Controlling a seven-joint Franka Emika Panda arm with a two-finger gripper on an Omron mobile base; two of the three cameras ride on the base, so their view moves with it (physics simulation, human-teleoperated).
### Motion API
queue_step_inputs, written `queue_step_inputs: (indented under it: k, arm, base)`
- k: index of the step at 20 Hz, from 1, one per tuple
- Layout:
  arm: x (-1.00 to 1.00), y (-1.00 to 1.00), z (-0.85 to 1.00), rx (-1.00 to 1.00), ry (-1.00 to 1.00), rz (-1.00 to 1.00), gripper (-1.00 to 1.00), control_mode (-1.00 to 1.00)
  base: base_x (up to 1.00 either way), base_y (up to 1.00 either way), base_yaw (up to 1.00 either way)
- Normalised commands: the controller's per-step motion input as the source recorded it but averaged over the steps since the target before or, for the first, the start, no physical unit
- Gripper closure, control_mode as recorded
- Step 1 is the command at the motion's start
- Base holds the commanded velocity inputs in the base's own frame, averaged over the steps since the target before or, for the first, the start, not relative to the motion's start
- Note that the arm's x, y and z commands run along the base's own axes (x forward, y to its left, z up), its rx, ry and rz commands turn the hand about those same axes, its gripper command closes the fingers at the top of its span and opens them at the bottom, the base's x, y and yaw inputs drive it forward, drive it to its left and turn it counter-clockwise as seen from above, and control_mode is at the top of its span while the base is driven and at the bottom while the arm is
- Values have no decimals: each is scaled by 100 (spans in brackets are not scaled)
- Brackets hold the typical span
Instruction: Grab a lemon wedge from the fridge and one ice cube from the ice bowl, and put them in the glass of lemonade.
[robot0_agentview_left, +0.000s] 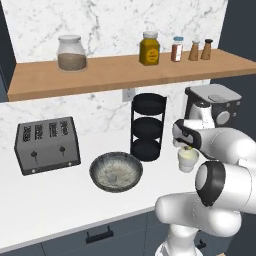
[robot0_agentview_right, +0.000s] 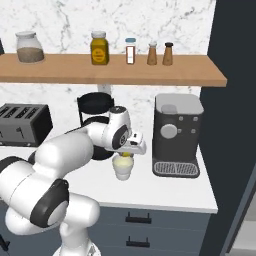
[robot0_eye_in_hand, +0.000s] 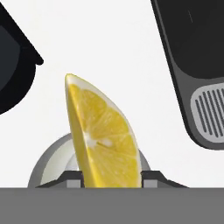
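The gripper is clamped on one lemon wedge, whose long axis runs straight out from the fingertips, pointed end away. Directly under it stands one glass of lemonade on the table, pale yellow inside. Off to the gripper's left sits one ice bowl; its contents are unclear.

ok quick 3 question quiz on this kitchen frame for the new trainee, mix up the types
1. True or false: the gripper holds the lemon wedge.
2. What sits directly below the wedge? A) ice bowl B) glass of lemonade C) toaster
3. Fill in: the black tiered rack stands between the ice bowl and the ____ machine.

Key
1. True: the wedge is pinched between the fingertips.
2. B: the cup lies under the wedge.
3. Coffee: the coffee machine stands right of the cup.
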Motion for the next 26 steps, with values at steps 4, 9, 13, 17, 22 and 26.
queue_step_inputs:
  k: [4,9,13,17,22,26]
  arm:
    - [-31,3,0,0,-5,0,100,-100]
    - [-5,9,0,0,-2,0,100,-100]
    - [-1,8,0,0,-1,0,100,-100]
    - [0,0,0,0,0,0,-100,-100]
    - [0,0,21,0,-5,0,-100,-100]
    - [-9,11,67,0,-16,0,-100,-100]
  base:
    - [0,0,0]
    - [0,0,0]
    - [0,0,0]
    - [0,0,0]
    - [0,0,0]
    - [0,0,0]
